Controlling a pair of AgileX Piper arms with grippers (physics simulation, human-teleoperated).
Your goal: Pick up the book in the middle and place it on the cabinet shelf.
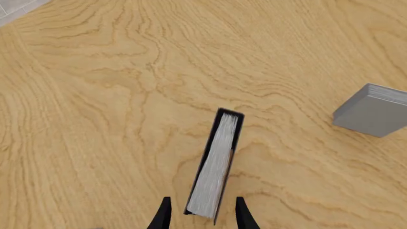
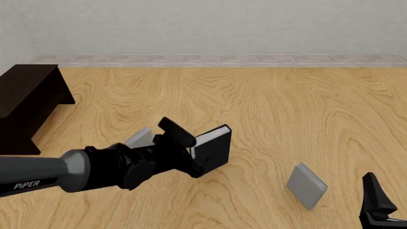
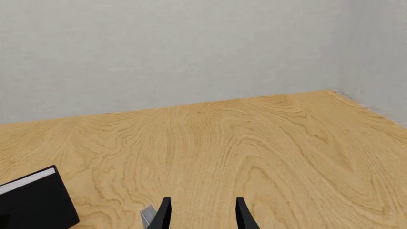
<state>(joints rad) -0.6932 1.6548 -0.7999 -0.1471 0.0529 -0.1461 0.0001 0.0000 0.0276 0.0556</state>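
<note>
Only one word can be read, "PiPER" on the left arm's grey link in the front view. That arm is stretched low across the table [image 2: 267, 95] from the left, its left gripper [image 2: 190, 155] open at the book [image 2: 215, 147], standing on edge near the table's middle; the cabinet shelf [image 2: 25, 98] is well apart at far left. Seen from the left wrist, the book [image 1: 216, 164] is flanked by the fingertips [image 1: 164, 212], not yet pinched. Seen from the right wrist, the right gripper [image 3: 200, 212] is spread and empty near a grey book [image 3: 147, 214].
</note>
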